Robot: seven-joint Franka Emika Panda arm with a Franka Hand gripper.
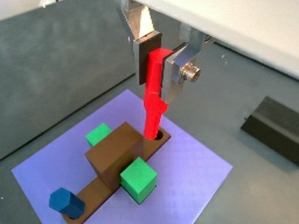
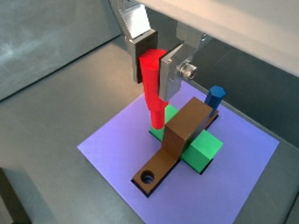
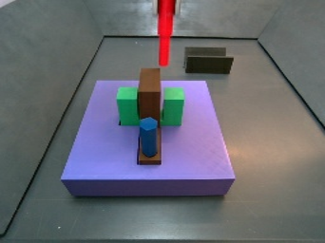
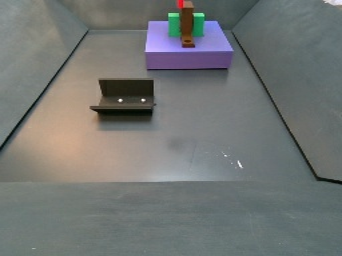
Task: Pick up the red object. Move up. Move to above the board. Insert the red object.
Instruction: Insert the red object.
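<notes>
In both wrist views the gripper (image 1: 160, 59) (image 2: 156, 59) is seen clenched on the upper end of the stepped bright-red peg (image 1: 153, 98) (image 2: 153, 90), which is held upright above the narrow brown wooden board (image 1: 114, 164) (image 2: 177, 140) on the big purple slab (image 1: 187, 179) (image 2: 117, 149). In a side view the red peg (image 3: 165, 30) is shown hanging over the board's tall block (image 3: 150, 92), flanked by green blocks (image 3: 127, 105), with a blue hexagonal peg (image 3: 148, 136) standing in the low strip. The dark L-shaped fixture (image 4: 124, 96) is seen on the floor, well apart from the slab.

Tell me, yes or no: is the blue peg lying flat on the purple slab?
No: in a side view the blue peg stands upright in the board, while the gripper holds the red object above.
</notes>
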